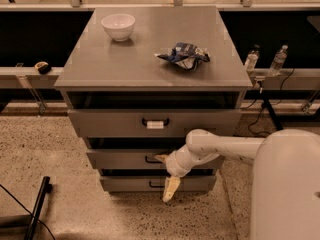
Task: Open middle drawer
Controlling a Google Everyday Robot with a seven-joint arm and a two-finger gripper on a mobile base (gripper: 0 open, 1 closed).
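The grey cabinet (pixel 150 64) has three drawers. The middle drawer (pixel 120 160) has a flat grey front and a small black loop handle (pixel 151 159), and it stands out a little from the cabinet. My gripper (pixel 166 174) is at the end of the white arm (pixel 220 146), right in front of that drawer. It is open. One tan fingertip (pixel 161 158) is at the handle's right end. The other finger (pixel 170 189) hangs down in front of the lowest drawer (pixel 130 184). The handle's right part is hidden behind the gripper.
The top drawer (pixel 110 123) has a white tag on its handle and is pulled out a little. A white bowl (pixel 118 26) and a crumpled blue bag (pixel 183 55) lie on the cabinet top. Two bottles (pixel 251 60) stand at the right. A black pole (pixel 37 206) lies on the floor at the left.
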